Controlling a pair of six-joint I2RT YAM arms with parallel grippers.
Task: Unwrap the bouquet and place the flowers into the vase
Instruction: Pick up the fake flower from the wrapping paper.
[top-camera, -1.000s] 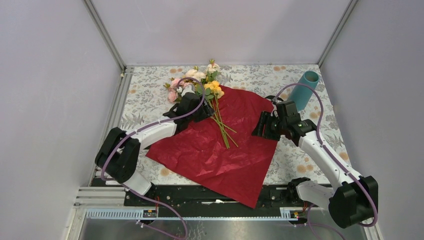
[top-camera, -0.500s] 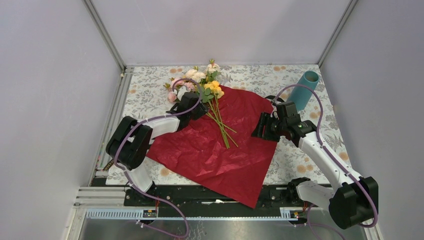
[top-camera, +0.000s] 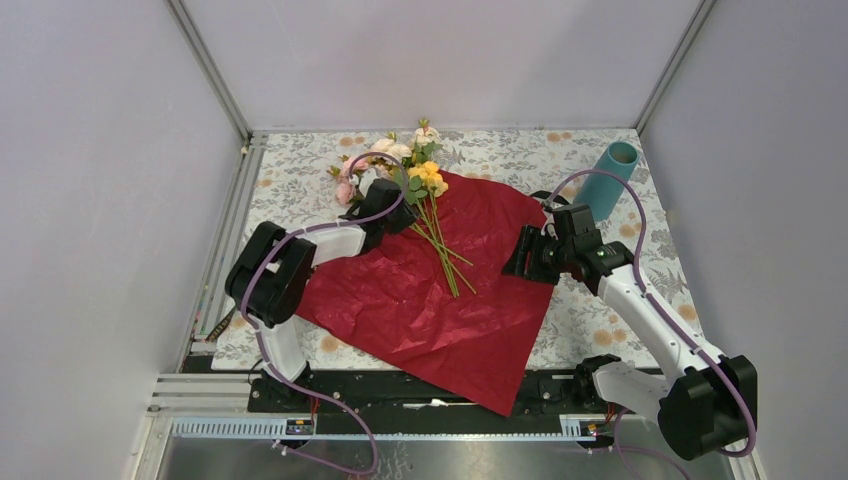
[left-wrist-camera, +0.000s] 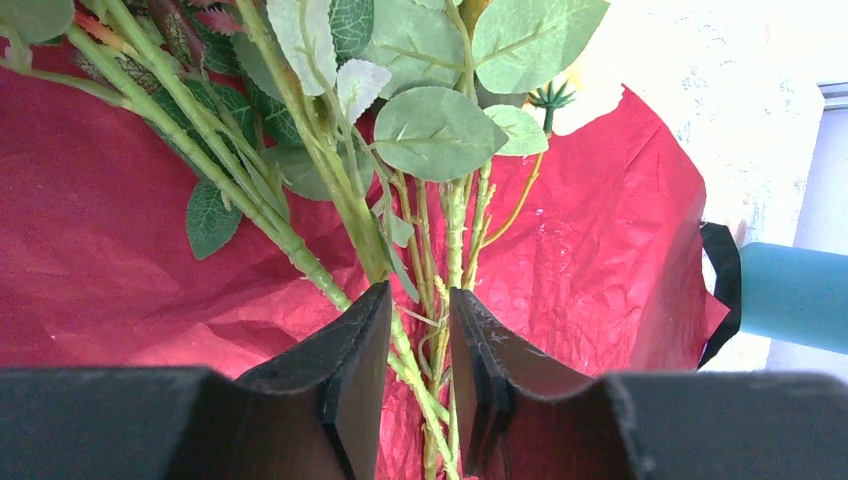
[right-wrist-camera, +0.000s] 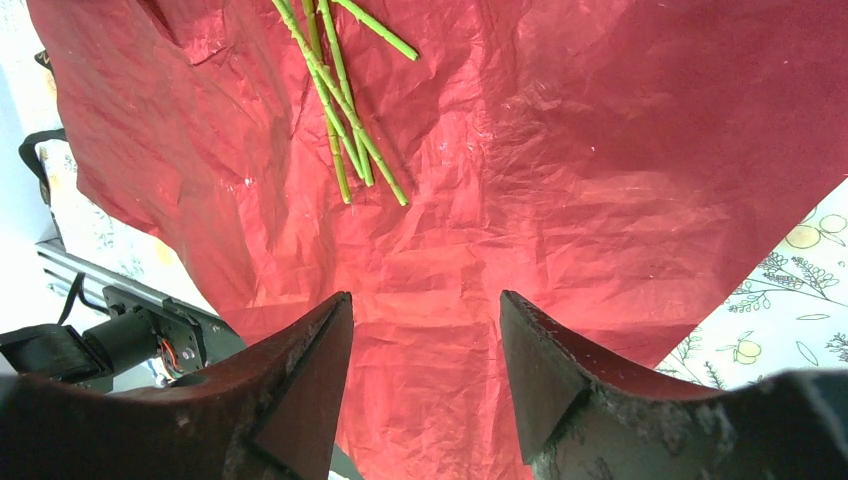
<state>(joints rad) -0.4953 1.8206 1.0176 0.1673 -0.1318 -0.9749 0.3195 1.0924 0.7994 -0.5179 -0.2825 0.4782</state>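
Left gripper (left-wrist-camera: 415, 300) straddles the flowers (left-wrist-camera: 345, 195) high on their stems, which run straight ahead between its narrowly parted fingers (a firm pinch cannot be confirmed). The vase (left-wrist-camera: 795, 295) stands off to its right. The right gripper (right-wrist-camera: 425, 300) hovers open and empty above the paper (right-wrist-camera: 600, 150).

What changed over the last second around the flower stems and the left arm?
The left arm swung its elbow in toward the red crinkled paper, while the left tool stayed at the green flower stems, jaws narrow around them; a firm grip can't be confirmed. The right tool, open above the paper, the pink, cream and yellow flowers and the teal cylinder vase did not move.
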